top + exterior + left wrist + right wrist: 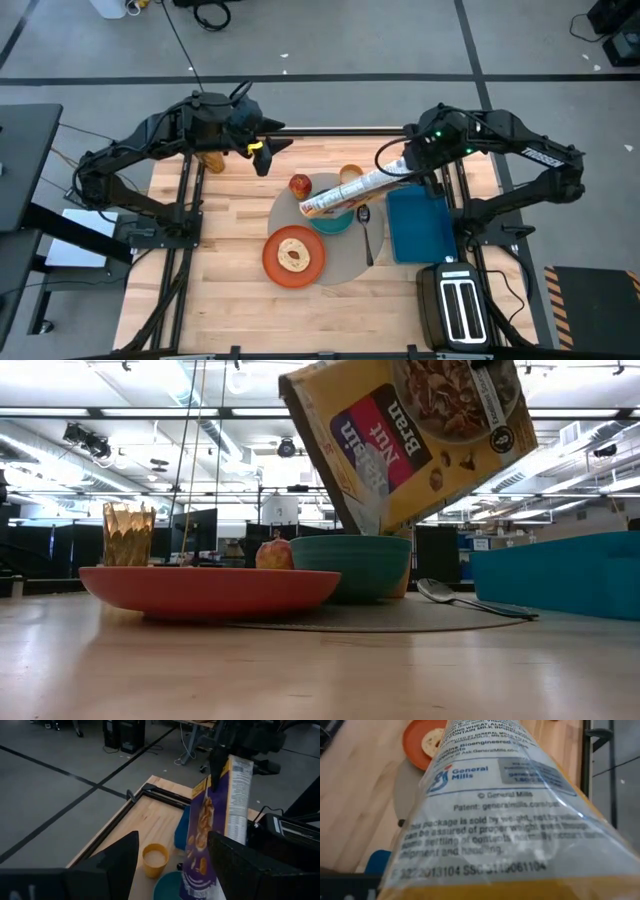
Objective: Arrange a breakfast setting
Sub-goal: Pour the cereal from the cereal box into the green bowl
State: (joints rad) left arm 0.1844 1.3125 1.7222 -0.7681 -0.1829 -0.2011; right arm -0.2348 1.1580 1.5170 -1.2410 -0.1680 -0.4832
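My right gripper (408, 165) is shut on a yellow and purple cereal box (352, 190), tilted upside down with its lower end over the teal bowl (336, 220); the box also shows in the low view (410, 440). The bowl stands on the round grey placemat (345, 255). On the mat are also the orange plate (294, 256) with the bagel (294, 254), the red apple (300, 184), the yellow cup (350, 175) and the metal spoon (365, 228). My left gripper (262, 153) is open and empty above the table's far left part. My right gripper holds the cereal box by its raised end (220, 767), the end away from the bowl. The box slants down from the fingers, lifted clear, with its lower end (365, 520) just above the bowl's rim. The box fills the right wrist view and hides the fingers there.
A blue rectangular tray (418, 225) lies right of the mat and a black toaster (455, 305) stands at the near right. An amber glass (212, 158) stands at the far left. Bare wood shows at the near left of the table.
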